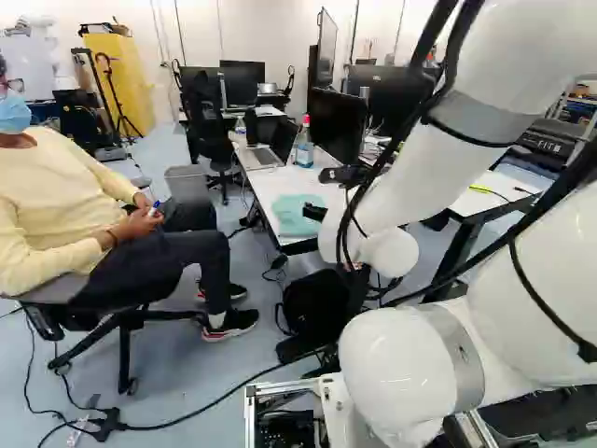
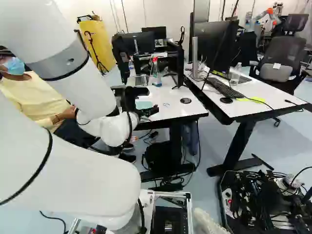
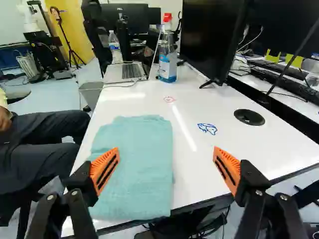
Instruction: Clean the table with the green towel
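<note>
Pincer [image 3: 166,155] spread wide, nothing gripped. Green towel [image 3: 139,169] lies flat on the worktop [image 3: 204,174], under one finger and part of the gap. Step: pre-grasp, likely. Next: centre over towel, lower, pinch cloth, then wipe red mark [image 3: 169,99] and blue scribble [image 3: 207,129].

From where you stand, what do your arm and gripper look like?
My arm is smooth, rounded and white, with grey bands and thick black cables alongside. My gripper is black, with small bolts showing and two fingers whose orange pads are ribbed and slotted.
</note>
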